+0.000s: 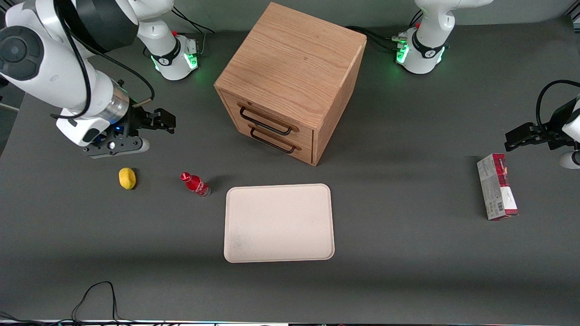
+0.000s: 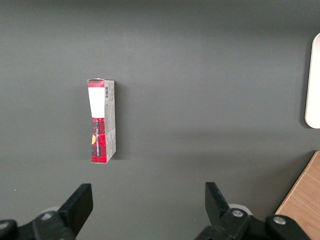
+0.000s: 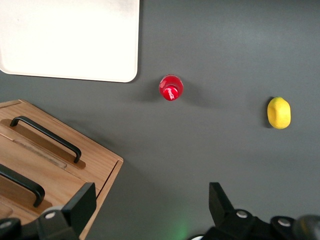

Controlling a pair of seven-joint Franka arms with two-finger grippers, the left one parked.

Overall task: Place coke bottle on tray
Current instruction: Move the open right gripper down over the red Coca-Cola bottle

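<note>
The coke bottle (image 1: 195, 184) stands upright on the dark table, red cap up, just beside the tray (image 1: 278, 222), a flat cream rectangle with a low rim. The wrist view looks down on the coke bottle (image 3: 171, 88) from above, with the tray (image 3: 70, 37) close to it. My right gripper (image 1: 158, 121) hangs above the table, farther from the front camera than the bottle and well apart from it. Its fingers (image 3: 80, 205) stand wide apart with nothing between them.
A yellow lemon-like object (image 1: 127, 178) lies beside the bottle, toward the working arm's end. A wooden two-drawer cabinet (image 1: 290, 81) stands farther from the camera than the tray. A red-and-grey carton (image 1: 497, 192) lies toward the parked arm's end.
</note>
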